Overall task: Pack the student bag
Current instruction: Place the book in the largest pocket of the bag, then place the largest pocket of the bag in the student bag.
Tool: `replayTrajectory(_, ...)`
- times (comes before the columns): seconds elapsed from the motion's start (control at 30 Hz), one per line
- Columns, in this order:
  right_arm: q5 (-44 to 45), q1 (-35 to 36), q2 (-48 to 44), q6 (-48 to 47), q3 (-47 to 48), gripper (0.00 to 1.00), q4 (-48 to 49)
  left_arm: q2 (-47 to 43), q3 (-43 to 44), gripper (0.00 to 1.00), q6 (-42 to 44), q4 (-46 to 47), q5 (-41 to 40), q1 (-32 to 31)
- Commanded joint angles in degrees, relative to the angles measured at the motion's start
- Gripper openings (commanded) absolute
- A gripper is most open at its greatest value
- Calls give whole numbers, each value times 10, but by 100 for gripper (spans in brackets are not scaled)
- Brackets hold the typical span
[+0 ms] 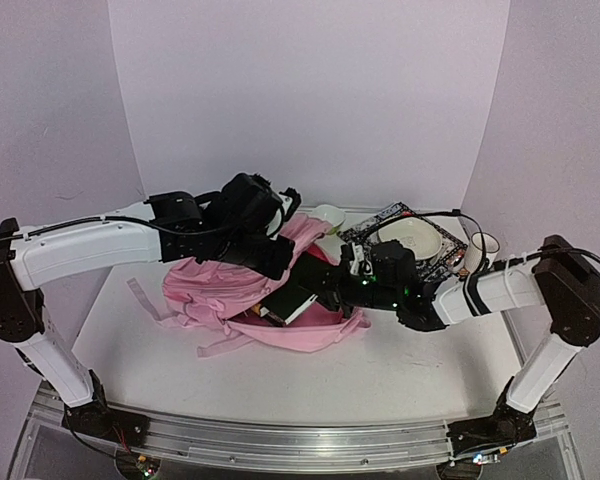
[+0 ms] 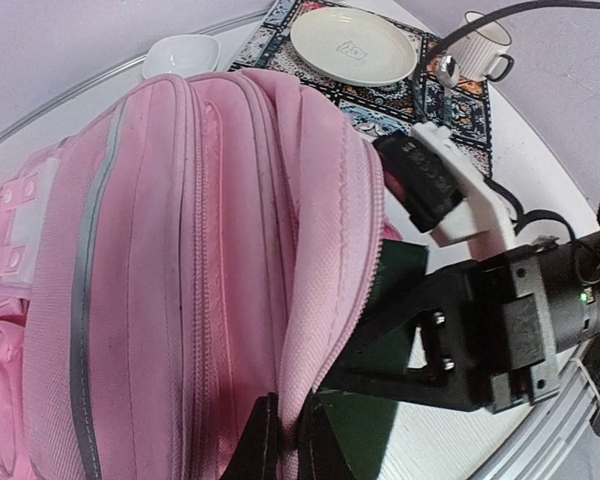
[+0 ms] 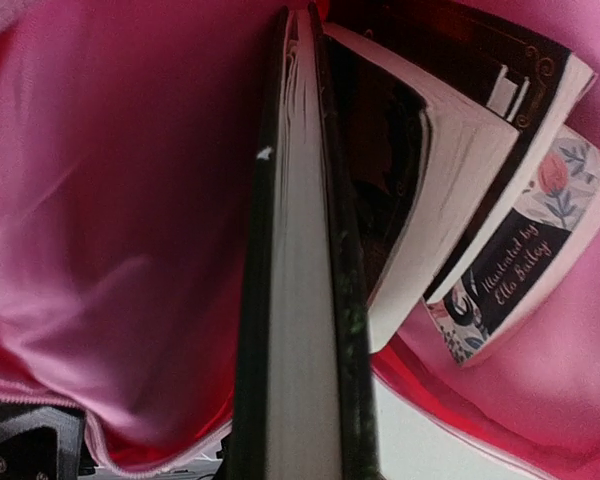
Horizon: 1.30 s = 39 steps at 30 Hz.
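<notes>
Left end effector [image 2: 288,442]: pressed together on a fold of the student bag [image 1: 215,290] opening rim, holding the mouth up.
Right end effector [image 1: 322,287]: pinching the green book [image 3: 300,330] by its near end. Its wrist view hides the fingers behind the book, so the grip is judged from overhead and is probably sound.
Bag position: on its side on the bench [image 1: 400,380], left of centre, mouth facing the right arm.
Book position: leading edge already inside the pink lining, pages edge-on to the wrist camera.
Stowed books [image 3: 450,190]: at least two lean in the right of the compartment just beside the green one, including a floral-cover book [image 3: 525,250].
Risk, jam: if you drive straight in, the green book's corner can catch the leaning covers or wedge under them. They tilt into its path.
Risk, mouth collapse: the rim hangs from one thin pinch. Drag from the book on the lining can pull the fabric out, and the flap then drops onto the book.
Risk, bag slide: nothing anchors the bag but that pinch, so a hard push shoves it across the bench instead of seating the book.
Risk, arm clash: both wrists sit close at the mouth. Watch your clearance on any sideways correction.
Risk, sweep: the plate [image 2: 352,45] and mug [image 2: 477,45] on the placemat [image 2: 465,105] are near the right forearm, and a wide retreat could clip them.
</notes>
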Motion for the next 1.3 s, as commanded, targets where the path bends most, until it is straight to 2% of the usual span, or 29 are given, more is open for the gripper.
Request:
replayTrajectory(0.0,36,3,28,-33,83,0,89,-59,6,0,-9,126,72,-12)
replayTrajectory(0.3,41,8,160,-58,236,0,36,-83,-27,0,-20,150,92,-13)
replayTrajectory(0.47,44,11,203,-73,276,1,-3,-85,-34,0,-21,158,83,-13)
replayTrajectory(0.53,42,11,200,-81,271,12,-9,-88,-41,0,-25,158,66,-13)
replayTrajectory(0.57,42,11,194,-88,267,23,-15,-90,-45,0,-28,159,57,-13)
replayTrajectory(0.63,42,11,175,-108,252,38,-32,-93,-53,0,-32,160,41,-13)
replayTrajectory(0.77,51,11,123,-155,210,55,-69,-99,-61,2,-37,162,22,-13)
replayTrajectory(0.87,52,11,77,-181,180,65,-92,-100,-64,3,-38,164,10,-13)
replayTrajectory(1.03,59,11,6,-257,147,80,-193,-99,-64,5,-40,167,-2,-12)
replayTrajectory(1.17,114,10,-69,-312,92,84,-269,-81,-65,12,-39,167,-3,-12)
replayTrajectory(1.27,167,11,-140,-355,60,87,-337,-57,-57,22,-35,167,28,-12)
